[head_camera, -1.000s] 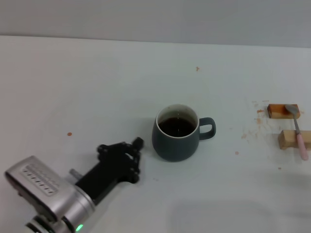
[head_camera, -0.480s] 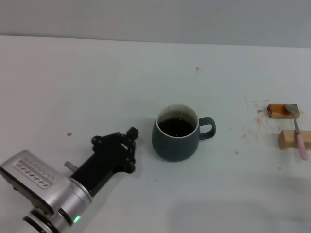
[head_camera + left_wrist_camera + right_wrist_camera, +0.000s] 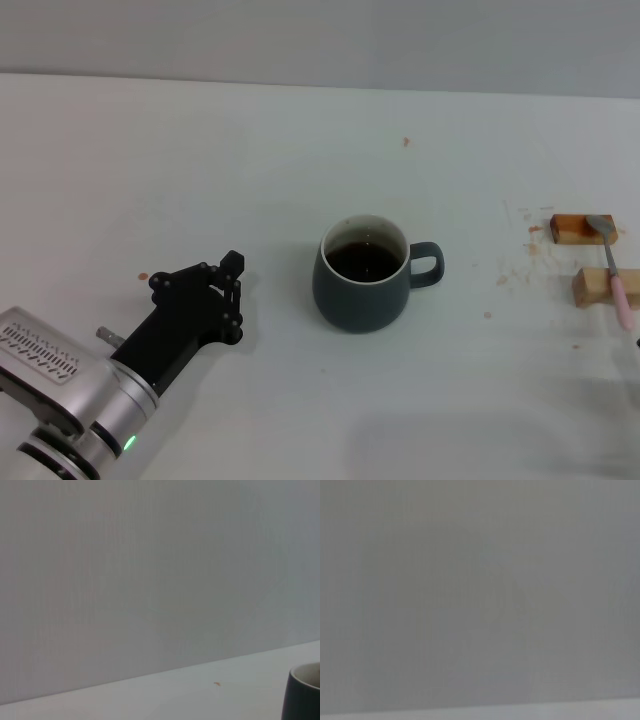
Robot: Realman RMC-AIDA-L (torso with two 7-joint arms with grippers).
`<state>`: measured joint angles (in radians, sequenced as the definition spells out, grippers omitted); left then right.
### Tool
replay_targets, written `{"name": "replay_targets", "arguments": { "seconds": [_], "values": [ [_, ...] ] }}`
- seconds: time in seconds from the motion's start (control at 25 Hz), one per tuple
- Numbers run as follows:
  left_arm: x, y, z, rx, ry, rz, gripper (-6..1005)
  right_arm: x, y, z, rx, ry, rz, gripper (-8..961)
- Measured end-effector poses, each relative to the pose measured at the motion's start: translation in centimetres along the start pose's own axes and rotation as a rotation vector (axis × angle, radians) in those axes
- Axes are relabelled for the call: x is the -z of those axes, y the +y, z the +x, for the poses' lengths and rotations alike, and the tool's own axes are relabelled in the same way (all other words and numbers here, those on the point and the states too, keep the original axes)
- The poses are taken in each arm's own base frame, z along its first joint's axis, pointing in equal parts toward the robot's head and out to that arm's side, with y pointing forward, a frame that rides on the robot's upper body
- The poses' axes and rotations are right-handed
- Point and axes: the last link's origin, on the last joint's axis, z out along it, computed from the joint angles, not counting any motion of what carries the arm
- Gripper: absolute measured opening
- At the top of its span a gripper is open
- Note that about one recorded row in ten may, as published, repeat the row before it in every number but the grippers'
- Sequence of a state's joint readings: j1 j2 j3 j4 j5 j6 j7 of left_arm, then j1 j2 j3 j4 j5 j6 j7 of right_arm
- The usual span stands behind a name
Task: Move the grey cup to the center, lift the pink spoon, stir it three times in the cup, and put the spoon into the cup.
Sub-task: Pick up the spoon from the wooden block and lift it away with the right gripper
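Grey cup (image 3: 364, 275) stands mid-tabletop, cup-moving seemingly done; left gripper (image 3: 228, 290) empty, fingers near-closed, apart from it; next, fetch pink spoon (image 3: 614, 270) resting on wooden blocks (image 3: 592, 287) near the right edge.

grey cup (image 3: 304, 692) cropped at left wrist view's edge, left pincer (image 3: 232, 288) fingers indistinct

Glossy ceramic grey cup (image 3: 363, 278); matt black left pincer (image 3: 228, 285); wooden blocks (image 3: 592, 287).

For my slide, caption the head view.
Left gripper beside the grey cup; pink spoon rests across wooden blocks.
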<state>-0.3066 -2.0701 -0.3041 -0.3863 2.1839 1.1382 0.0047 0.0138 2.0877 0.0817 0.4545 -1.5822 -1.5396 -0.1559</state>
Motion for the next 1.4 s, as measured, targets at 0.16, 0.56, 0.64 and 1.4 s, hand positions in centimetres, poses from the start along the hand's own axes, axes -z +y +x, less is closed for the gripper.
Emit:
{"name": "replay_targets", "arguments": {
  "seconds": [0.16,0.56,0.64,1.4],
  "values": [
    [0.0,0.0,0.0,0.0,-0.001,-0.002,-2,-0.6,0.0,0.6,-0.004,0.044,-0.004,816],
    [0.0,0.3,-0.1,0.001,-0.003,-0.008,-2,-1.9,0.4,1.0,-0.007,0.073,-0.027,817],
    [0.0,0.3,0.0,0.001,-0.002,-0.01,-2,-2.0,0.6,1.0,-0.009,0.078,-0.032,817],
    [-0.1,0.2,-0.1,-0.002,-0.004,-0.01,-2,-3.3,1.6,1.5,-0.018,0.126,-0.076,817]
  ]
}}
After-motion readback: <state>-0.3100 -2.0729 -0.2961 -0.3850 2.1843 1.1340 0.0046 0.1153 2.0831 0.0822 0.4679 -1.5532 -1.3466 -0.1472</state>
